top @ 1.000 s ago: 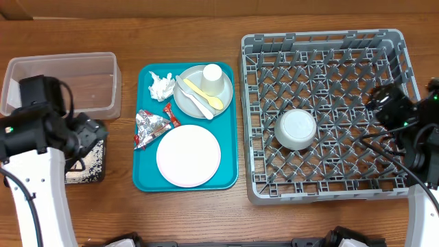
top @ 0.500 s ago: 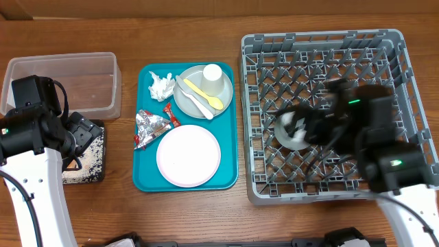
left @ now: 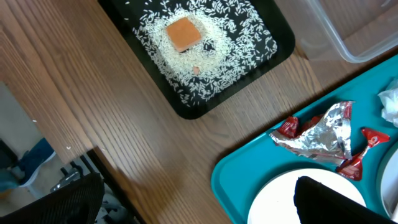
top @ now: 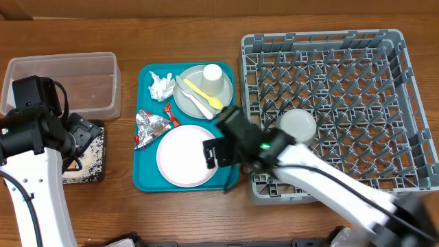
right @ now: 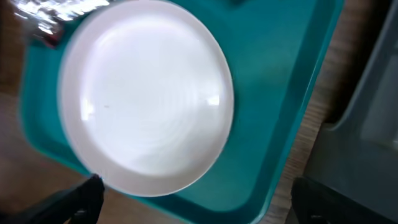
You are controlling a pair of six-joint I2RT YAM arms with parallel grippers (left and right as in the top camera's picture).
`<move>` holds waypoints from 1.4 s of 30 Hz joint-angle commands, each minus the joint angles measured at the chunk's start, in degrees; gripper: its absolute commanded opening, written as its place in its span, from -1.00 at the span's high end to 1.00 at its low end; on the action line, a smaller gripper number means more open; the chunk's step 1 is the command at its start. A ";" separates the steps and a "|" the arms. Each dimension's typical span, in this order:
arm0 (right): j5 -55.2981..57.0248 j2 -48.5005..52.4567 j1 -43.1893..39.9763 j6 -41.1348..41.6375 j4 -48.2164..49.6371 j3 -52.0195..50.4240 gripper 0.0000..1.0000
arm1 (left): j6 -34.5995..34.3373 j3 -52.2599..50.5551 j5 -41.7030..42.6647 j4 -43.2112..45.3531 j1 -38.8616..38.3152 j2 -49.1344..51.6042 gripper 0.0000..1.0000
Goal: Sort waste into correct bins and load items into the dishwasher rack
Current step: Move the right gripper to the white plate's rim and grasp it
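Both right gripper (right: 196,186) fingers (right: 71,202) spread wide, empty; pink-white plate (right: 146,93) flat on teal tray (right: 273,93), ahead between them; round, no long axis. Left gripper (left: 199,186) seemingly open.

This looks to me like a robotics lab bench set up as a canteen clean-up station. My left arm (top: 34,137) and right arm (top: 322,182) work at a plain wooden table (top: 185,213). On it are a teal serving tray (top: 147,180), a grey commercial-style dishwasher rack (top: 322,41), a clear tub (top: 62,58) and a black tray (left: 193,112). Dark equipment (left: 68,199) sits below the table edge.
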 commanded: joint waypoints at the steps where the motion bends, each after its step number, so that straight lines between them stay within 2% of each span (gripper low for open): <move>1: 3.06 4.35 0.35 1.49 0.72 1.92 -0.97 | -1.25 0.24 -2.08 -0.24 0.37 -0.09 -1.00; 4: 3.06 7.43 0.37 0.28 1.33 2.49 -0.87 | -1.25 0.24 -2.05 -0.24 0.37 -0.09 -1.00; 8: 3.06 9.49 0.42 -2.69 3.58 2.54 -0.87 | -1.27 0.24 -2.05 -0.22 0.37 -0.09 -1.00; 23: 3.15 11.41 2.69 -3.15 11.98 2.54 -0.87 | -1.27 0.24 -1.57 -0.26 0.35 -0.09 -1.00; 38: 12.72 15.28 3.34 -4.57 15.63 2.56 -0.86 | -1.25 0.24 -1.09 -0.57 0.31 -0.09 -1.00; 42: 12.07 16.39 3.50 -4.57 16.72 2.56 -0.75 | -1.25 0.22 -0.70 -0.61 0.31 -0.09 -1.00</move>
